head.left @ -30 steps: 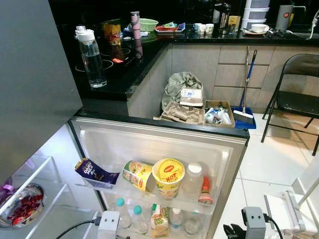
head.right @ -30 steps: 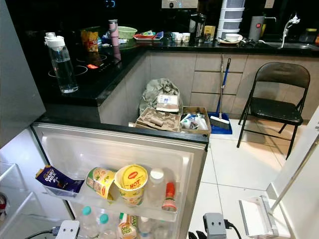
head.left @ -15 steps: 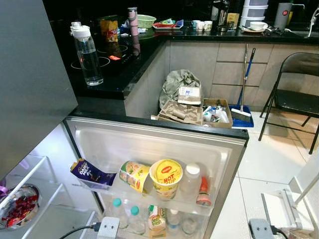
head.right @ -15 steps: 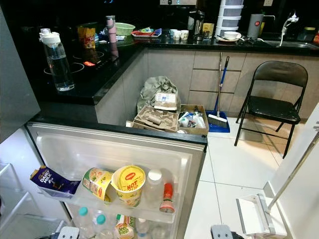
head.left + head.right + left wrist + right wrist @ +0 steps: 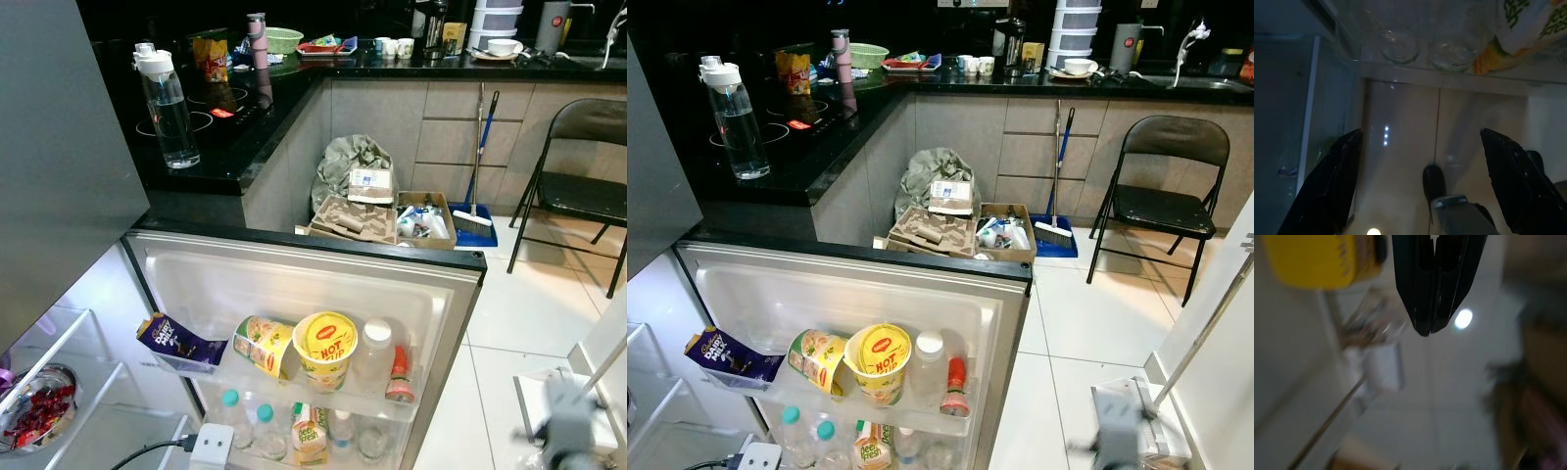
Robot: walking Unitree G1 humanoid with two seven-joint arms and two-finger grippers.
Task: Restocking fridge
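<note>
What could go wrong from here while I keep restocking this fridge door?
The green-labelled noodle cup lies tipped against the yellow noodle cup on a crowded door shelf; a nudge could knock either out. The purple chocolate pack juts from the shelf's end and might slide off. The right gripper is blurred in its wrist view, so it appears to be swinging; a white stand is close by on that side.
</note>
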